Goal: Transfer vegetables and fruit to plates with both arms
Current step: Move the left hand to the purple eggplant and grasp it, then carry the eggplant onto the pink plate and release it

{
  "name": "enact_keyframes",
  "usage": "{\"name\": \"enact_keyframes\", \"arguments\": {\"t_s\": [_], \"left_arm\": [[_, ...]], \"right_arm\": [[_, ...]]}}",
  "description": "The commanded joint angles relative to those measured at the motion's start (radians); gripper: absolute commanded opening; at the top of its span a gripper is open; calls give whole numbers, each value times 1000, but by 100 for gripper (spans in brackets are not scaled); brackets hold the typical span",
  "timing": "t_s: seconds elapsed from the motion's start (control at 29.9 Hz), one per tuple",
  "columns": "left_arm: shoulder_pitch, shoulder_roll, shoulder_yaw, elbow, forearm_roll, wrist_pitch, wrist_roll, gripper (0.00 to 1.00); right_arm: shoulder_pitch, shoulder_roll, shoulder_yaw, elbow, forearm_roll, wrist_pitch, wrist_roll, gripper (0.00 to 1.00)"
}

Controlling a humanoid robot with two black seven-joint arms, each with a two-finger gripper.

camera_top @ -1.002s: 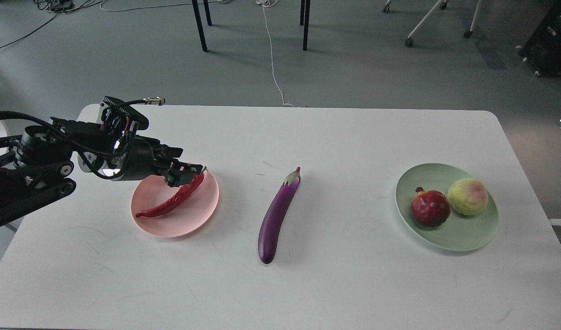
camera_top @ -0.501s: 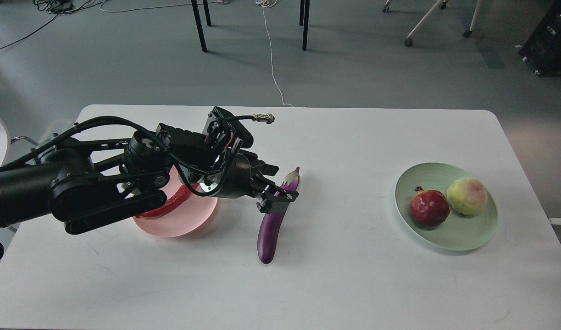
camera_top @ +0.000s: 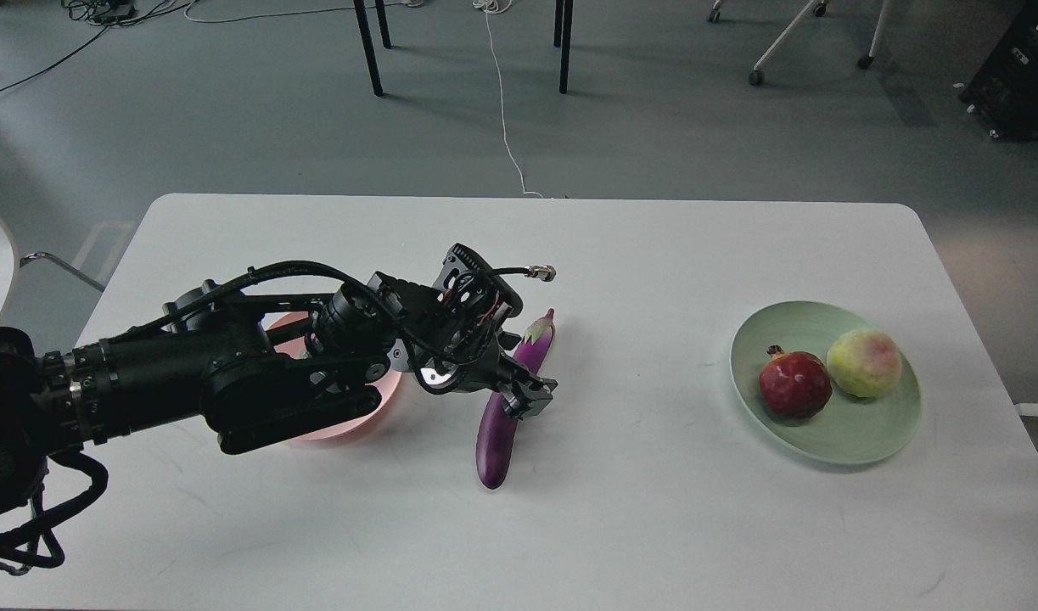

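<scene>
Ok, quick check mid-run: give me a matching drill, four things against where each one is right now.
Things:
1. eggplant
2. pomegranate
3. left gripper
4. pink plate

Places:
A. on the green plate, beside the yellow-green fruit
B. mostly hidden behind the left arm
C. lying on the white table, mid-table
D. down at the eggplant's middle

Pairs: 1-C, 2-A, 3-D, 4-B

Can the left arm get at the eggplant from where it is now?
Probably yes: the left gripper is already down at the middle of the eggplant, which lies alone on the table, nothing crowding it.
</scene>
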Motion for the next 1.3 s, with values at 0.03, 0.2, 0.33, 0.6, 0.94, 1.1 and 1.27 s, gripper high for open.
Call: {"name": "enact_keyframes", "arguments": {"t_s": [0.03, 0.2, 0.33, 0.6, 0.94, 1.1, 1.27], "left_arm": [[36, 4, 2, 26, 43, 0, -7, 76], [72, 6, 0, 32, 95, 0, -10, 73], [82, 0, 0, 32, 97, 0, -11, 61], [74, 4, -3, 29, 99, 0, -42, 15], [36, 148, -109, -231, 83, 0, -43, 9], [4, 346, -138, -328, 80, 0, -51, 9], [22, 571, -120, -368, 80, 0, -134, 10]], "right_arm": [[0, 3, 8, 1, 0, 0, 0, 99], [0, 3, 13, 0, 0, 0, 0, 99], [0, 3, 14, -3, 0, 0, 0, 99], [0, 8, 14, -5, 0, 0, 0, 99], [0, -2, 14, -10, -2, 0, -1, 99], [0, -2, 14, -8, -2, 0, -1, 99], [0, -2, 16, -10, -2, 0, -1, 99]]}}
